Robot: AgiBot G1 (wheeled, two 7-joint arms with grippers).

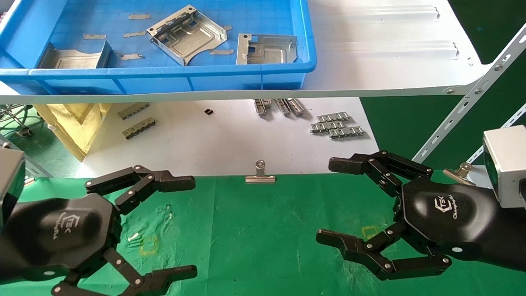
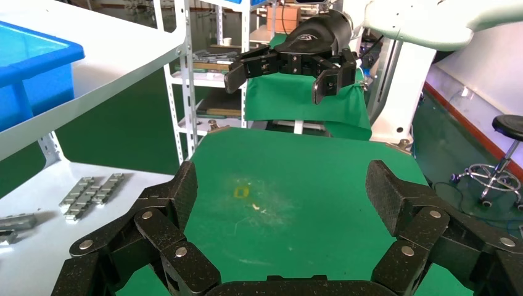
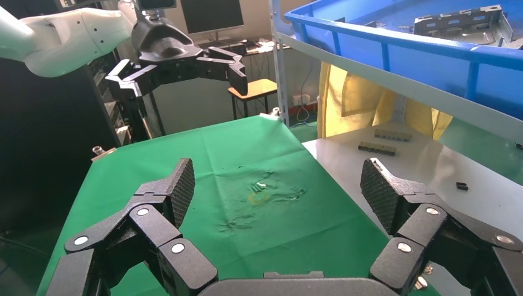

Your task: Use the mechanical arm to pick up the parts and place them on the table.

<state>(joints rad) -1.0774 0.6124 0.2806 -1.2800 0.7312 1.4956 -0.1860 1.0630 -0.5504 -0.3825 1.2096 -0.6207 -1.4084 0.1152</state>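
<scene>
Above the green table, the left end effector and right end effector hover released, holding nothing.

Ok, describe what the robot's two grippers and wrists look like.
Left gripper and right gripper match: glossy black rounded shells with a white logo, and matte black jointed fingers with silver rivets and textured pads. Each sits on a rounded white arm.
</scene>
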